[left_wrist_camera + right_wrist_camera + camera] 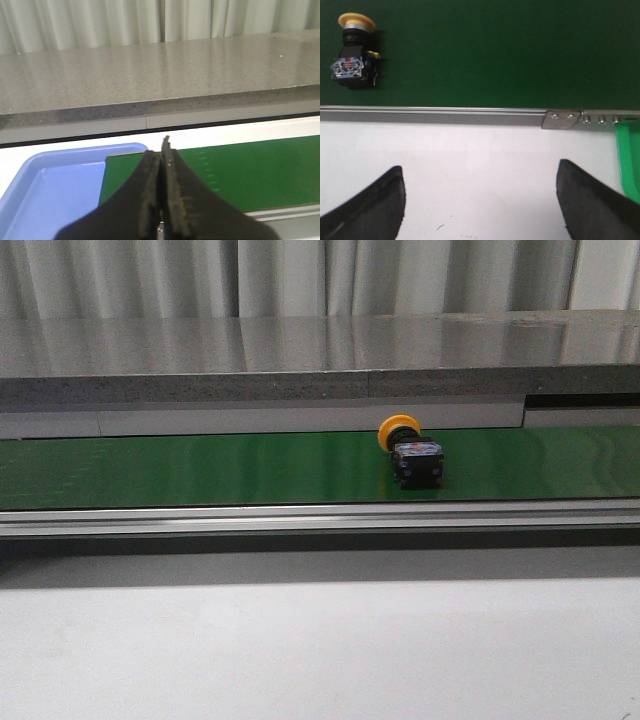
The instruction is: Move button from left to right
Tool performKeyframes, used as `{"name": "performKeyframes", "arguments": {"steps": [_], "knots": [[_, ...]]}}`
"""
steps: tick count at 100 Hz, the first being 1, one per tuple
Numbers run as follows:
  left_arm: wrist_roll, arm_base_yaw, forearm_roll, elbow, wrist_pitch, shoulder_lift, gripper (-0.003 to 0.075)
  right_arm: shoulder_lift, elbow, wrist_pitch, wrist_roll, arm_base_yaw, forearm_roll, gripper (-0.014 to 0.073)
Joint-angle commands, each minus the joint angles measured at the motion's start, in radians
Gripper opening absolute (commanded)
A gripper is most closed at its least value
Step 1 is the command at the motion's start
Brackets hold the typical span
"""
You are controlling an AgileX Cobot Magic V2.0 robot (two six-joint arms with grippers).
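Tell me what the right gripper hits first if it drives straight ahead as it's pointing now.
Likely the metal rail edging the green belt. The open right gripper is over the white table, and the button lies off to one side, outside its line. Depth is unclear.

An industrial test cell: a green conveyor belt (200,468) in aluminium rails (300,517), backed by grey curtains (300,275)
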Motion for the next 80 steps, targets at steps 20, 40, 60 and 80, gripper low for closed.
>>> {"name": "performKeyframes", "arguments": {"steps": [20, 40, 60, 80], "knots": [[-0.006, -0.006, -0.008, -0.027, -0.082, 0.010, -0.0020, 0.115, -0.133, -0.064, -0.080, 0.000, 0.060, 0.0614], [-0.006, -0.006, -0.008, -0.027, -0.082, 0.010, -0.0020, 0.253, -0.228, -0.064, -0.160, 0.030, 0.129, 0.0614], [-0.006, -0.006, -0.008, -0.027, -0.082, 0.010, -0.0020, 0.391, -0.317, -0.077, -0.167, 0.104, 0.125, 0.0614], [-0.006, -0.006, -0.008, -0.027, -0.082, 0.010, -0.0020, 0.525, -0.387, -0.095, -0.167, 0.119, 0.109, 0.0614]]}}
